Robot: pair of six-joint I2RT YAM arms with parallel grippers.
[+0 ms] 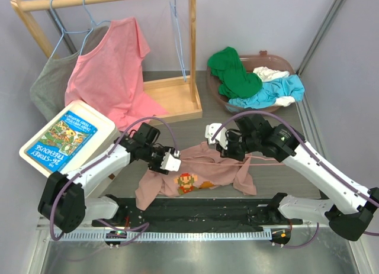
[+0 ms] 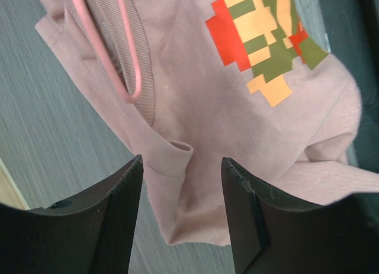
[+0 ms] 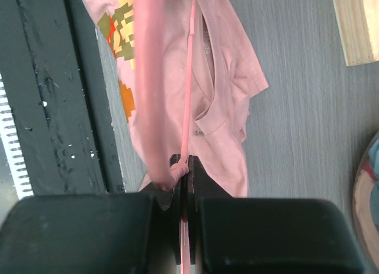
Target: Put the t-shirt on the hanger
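The mauve-pink t-shirt (image 1: 198, 178) lies crumpled on the table in front of the arms, its pixel figure (image 1: 186, 181) facing up. The thin salmon-pink hanger (image 1: 260, 161) lies across its upper part. My right gripper (image 1: 224, 147) is shut on the hanger wire; the right wrist view shows the wire (image 3: 188, 79) clamped between the jaws (image 3: 185, 167) over the shirt (image 3: 225, 102). My left gripper (image 1: 172, 161) is open just above the shirt's left side. In the left wrist view it (image 2: 180, 167) straddles a fold of fabric (image 2: 177, 152), with one end of the hanger (image 2: 109, 58) inside the collar.
A wooden rack (image 1: 177, 99) at the back left holds a coral-pink shirt (image 1: 109, 67), a grey shirt (image 1: 53, 84) and light blue hangers (image 1: 177, 25). A white box (image 1: 68, 138) sits left. A brown basket (image 1: 278, 62) of clothes sits back right. A black mat (image 1: 195, 212) lies near.
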